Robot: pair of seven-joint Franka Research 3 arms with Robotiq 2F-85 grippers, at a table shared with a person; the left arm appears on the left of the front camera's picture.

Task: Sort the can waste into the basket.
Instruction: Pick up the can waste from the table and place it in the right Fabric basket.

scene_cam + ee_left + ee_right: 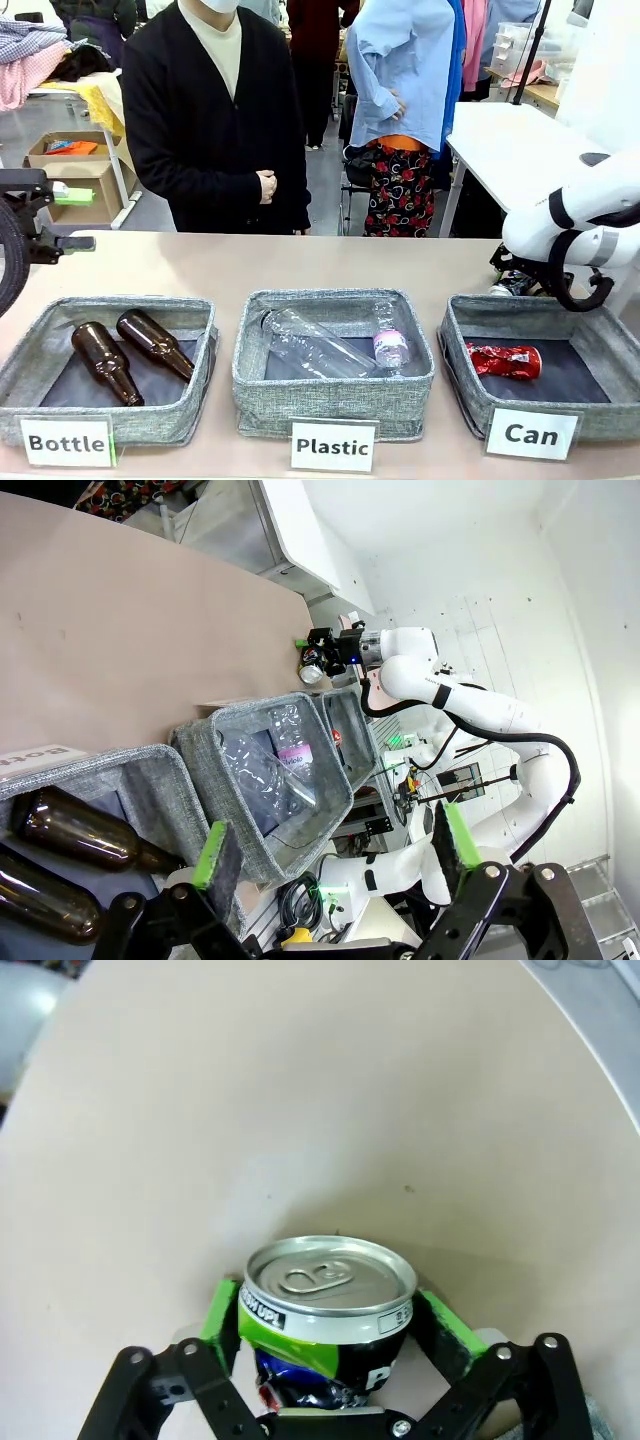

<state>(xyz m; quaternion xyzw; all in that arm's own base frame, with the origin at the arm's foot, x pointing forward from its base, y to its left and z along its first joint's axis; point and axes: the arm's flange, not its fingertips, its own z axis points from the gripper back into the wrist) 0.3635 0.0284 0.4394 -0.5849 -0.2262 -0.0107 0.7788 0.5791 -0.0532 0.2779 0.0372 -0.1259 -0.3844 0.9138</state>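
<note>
Green pads on the right gripper [330, 1345] sit against both sides of the crushed black-silver can with the green-yellow band [328, 1310] at the lower middle of the right wrist view, the jaws pinching its dented body just under the intact silver lid while it lies on its side on the beige tabletop [300, 1110]. In the front view this gripper [520, 280] is at the right edge, low behind the far rim of the grey fabric basket with the white "Can" sign [455, 345], which fills the lower right of the frame. On the basket's dark floor lies the crushed red can with white marks [504, 360], already sorted. The black-silver can looks light and thin-walled, already buckled, so I judge it will give further under a hard squeeze and its smooth metal could slip; the stiffer ring near the lid seems the safest place to hold. What remains, as I read it, is a short lift over the rim and a release inside the basket. The left gripper [335, 845] shows at the bottom of the left wrist view with its jaws spread wide and nothing between them, hanging above the grey bin holding two brown glass bottles [60, 850]; the middle grey bin with clear plastic bottles [280, 770] is beside it.
</note>
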